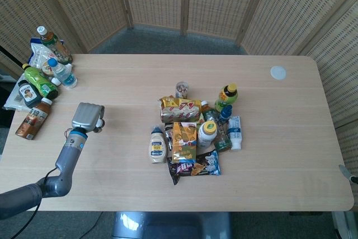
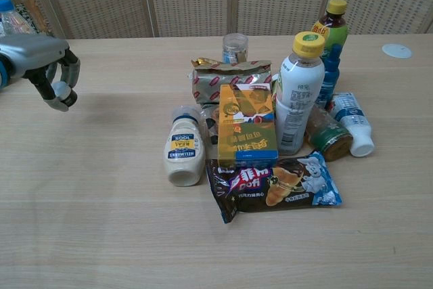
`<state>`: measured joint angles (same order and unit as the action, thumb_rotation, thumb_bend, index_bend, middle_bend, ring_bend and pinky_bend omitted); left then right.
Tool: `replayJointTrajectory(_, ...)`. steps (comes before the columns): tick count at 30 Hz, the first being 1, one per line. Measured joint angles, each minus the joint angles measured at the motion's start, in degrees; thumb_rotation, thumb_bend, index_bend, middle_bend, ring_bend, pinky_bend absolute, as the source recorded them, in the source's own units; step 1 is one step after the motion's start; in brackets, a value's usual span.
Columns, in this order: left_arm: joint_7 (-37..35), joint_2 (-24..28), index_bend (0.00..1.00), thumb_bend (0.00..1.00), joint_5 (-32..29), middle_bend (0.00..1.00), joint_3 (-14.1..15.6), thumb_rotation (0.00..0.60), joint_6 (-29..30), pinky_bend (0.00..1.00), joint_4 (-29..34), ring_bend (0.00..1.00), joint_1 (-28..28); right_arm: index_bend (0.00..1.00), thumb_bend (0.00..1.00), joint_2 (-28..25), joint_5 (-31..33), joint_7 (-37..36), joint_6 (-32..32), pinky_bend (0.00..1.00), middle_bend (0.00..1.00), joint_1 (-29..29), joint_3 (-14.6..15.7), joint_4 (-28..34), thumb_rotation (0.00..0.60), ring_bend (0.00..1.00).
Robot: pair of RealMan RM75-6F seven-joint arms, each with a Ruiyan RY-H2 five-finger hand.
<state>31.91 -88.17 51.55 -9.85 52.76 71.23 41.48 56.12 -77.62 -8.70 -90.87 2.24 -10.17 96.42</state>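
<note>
My left hand point(image 1: 88, 117) hangs above the left part of the table point(image 1: 123, 180); the chest view shows it raised at the left edge point(image 2: 39, 64). Its curled fingers pinch a small dark bottle with a pale cap point(image 2: 62, 91), clear of the tabletop. The nearest things are the bottles lying at the table's left edge point(image 1: 39, 82). Of the right arm, only a thin grey sliver point(image 1: 345, 172) shows at the right border of the head view, and its fingers cannot be made out.
A pile sits mid-table: a mayonnaise bottle point(image 2: 184, 147), an orange box point(image 2: 247, 126), a dark snack pack point(image 2: 274, 184), a white yellow-capped bottle point(image 2: 298, 93), a green tea bottle point(image 2: 329, 32) and a small jar point(image 2: 235, 47). A white disc point(image 1: 278, 72) lies far right.
</note>
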Motion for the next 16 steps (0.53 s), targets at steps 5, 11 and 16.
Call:
replayJointTrajectory(5,2.18,5.86,0.67,0.02,-0.88,0.57,-2.18,0.600,3.09,0.53,8.77,0.60,0.36,0.00,0.00,-0.57,-0.64,-0.69,-0.79,0.00,0.00,0.39,0.04,0.58,0.600,0.00)
replayJointTrajectory(11,5.57,13.08,0.67,0.02,-2.77,0.57,-5.11,0.600,7.16,0.53,18.91,0.60,1.14,0.00,0.00,-1.12,-1.27,-1.36,-1.49,0.00,0.00,0.80,0.18,1.17,0.600,0.00)
replayJointTrajectory(16,8.27,17.87,0.67,0.02,-4.77,0.58,-6.91,0.600,10.05,0.53,25.34,0.60,2.00,0.00,0.00,-1.64,-1.48,-2.18,-1.89,0.00,0.00,1.11,0.19,1.57,0.600,0.00)
